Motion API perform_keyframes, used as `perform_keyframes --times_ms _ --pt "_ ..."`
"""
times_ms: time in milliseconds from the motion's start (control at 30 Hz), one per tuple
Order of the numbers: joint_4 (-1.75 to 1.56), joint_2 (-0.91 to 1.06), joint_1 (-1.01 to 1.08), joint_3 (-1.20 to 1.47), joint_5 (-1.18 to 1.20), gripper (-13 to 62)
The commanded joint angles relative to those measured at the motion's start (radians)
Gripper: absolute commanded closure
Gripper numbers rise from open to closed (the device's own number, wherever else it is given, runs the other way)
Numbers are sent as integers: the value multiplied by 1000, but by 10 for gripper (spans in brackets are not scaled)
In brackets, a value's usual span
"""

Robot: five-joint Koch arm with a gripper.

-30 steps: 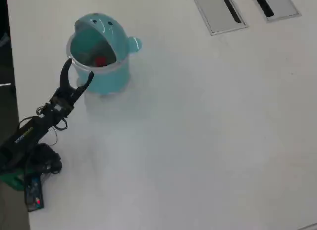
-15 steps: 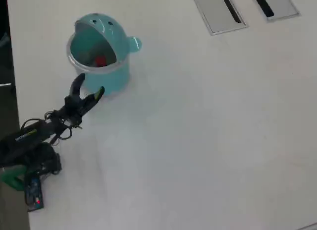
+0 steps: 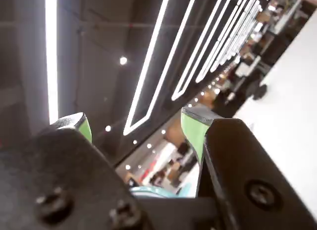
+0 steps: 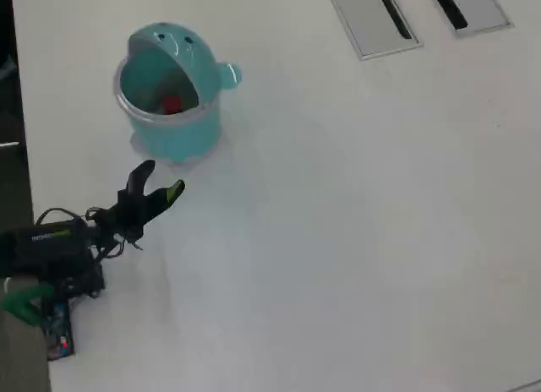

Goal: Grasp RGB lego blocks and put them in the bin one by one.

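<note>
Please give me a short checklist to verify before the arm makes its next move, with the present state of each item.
1. Claw empty: ok, nothing between its green-tipped fingers.
2. Claw open: ok, tips stand apart.
3. Claw clear of the bin: ok, it is beside it above the table.
4. Red block inside the bin: ok.
5. Blue and yellow-green blocks located: cannot tell, none shows on the table.
6. Bin upright: ok.

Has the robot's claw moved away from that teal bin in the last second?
Yes. In the overhead view the gripper has pulled back from the bin rim, toward the picture's bottom, open and empty.
</note>
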Motion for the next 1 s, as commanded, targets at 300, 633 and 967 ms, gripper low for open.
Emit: perform_keyframes --times_ms 300,633,967 --pt "-253 75 114 199 129 165" --pt "-382 72 75 456 152 165" --pt "-373 72 91 534 207 149"
